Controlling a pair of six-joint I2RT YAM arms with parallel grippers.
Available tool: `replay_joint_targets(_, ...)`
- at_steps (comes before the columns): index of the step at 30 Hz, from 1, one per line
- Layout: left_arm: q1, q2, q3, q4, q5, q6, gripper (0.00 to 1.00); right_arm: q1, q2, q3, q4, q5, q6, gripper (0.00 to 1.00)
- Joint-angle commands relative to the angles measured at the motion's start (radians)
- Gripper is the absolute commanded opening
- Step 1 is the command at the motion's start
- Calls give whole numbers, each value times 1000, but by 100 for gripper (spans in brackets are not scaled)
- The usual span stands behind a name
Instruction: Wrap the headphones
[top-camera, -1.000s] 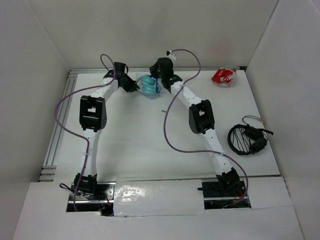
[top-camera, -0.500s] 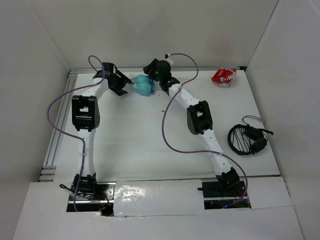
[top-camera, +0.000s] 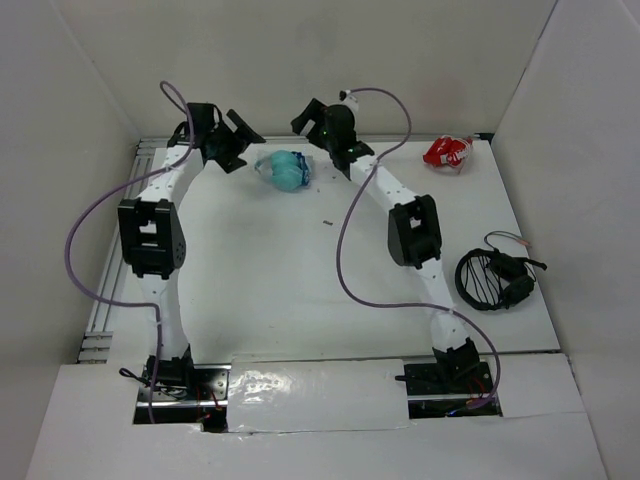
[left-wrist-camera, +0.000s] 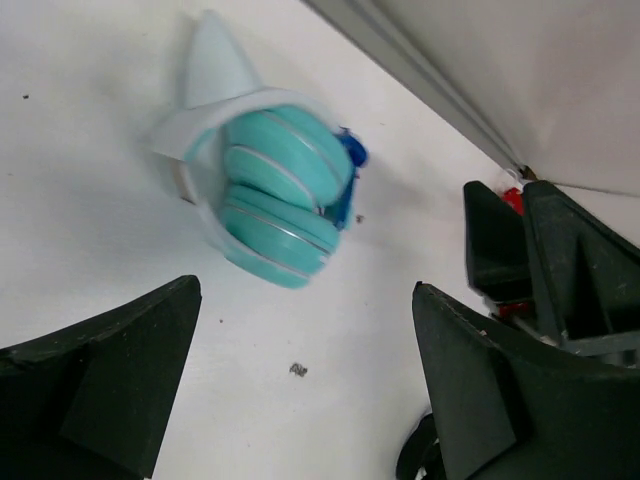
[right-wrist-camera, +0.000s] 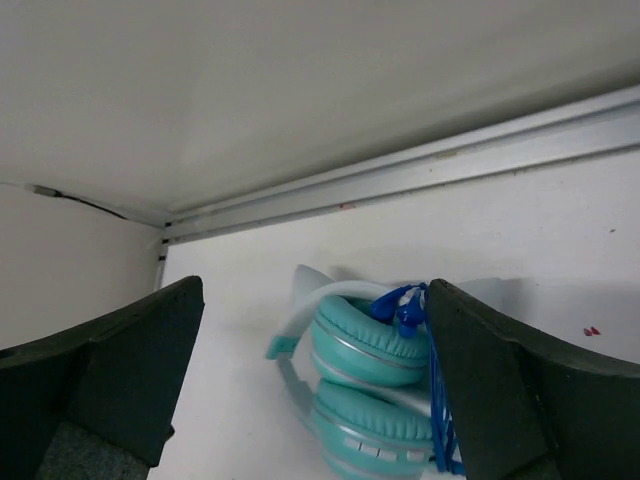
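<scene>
The headphones (top-camera: 283, 170) lie folded on the white table near the back wall, teal ear cups stacked, white headband with a pointed ear around them. The blue cord (right-wrist-camera: 405, 305) is bunched against the cups. My left gripper (top-camera: 247, 148) hangs just left of them, open and holding nothing. My right gripper (top-camera: 312, 140) hangs just right of them, also open and empty. In the left wrist view the headphones (left-wrist-camera: 275, 200) sit beyond the left gripper (left-wrist-camera: 305, 300), apart from both fingers. In the right wrist view the headphones (right-wrist-camera: 380, 370) lie between and beyond the right gripper (right-wrist-camera: 315, 290).
A small red and white object (top-camera: 447, 152) lies at the back right corner. A black set of headphones with its cable (top-camera: 495, 278) rests near the right edge. A metal rail (top-camera: 120, 270) runs along the left side. White walls enclose the table.
Both grippers have opened and let go of the headphones, which now rest on the table. The left arm has drawn back to the left, the right gripper up.
</scene>
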Motion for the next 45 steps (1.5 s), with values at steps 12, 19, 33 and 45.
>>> replay_joint_targets(12,-86,-939,-869,190,184,276,99,-2,-804,-725,9,20,-138,100)
replay_joint_targets(19,-114,-1418,-1228,150,107,254,99,9,-1217,-1210,28,124,-228,100)
replay_joint_targets(33,-117,-1753,-1380,26,87,262,99,-14,-1837,-1664,-61,452,-173,100)
replay_joint_targets(45,-119,-1757,-1399,18,86,234,99,-17,-1897,-1674,-144,555,-135,100)
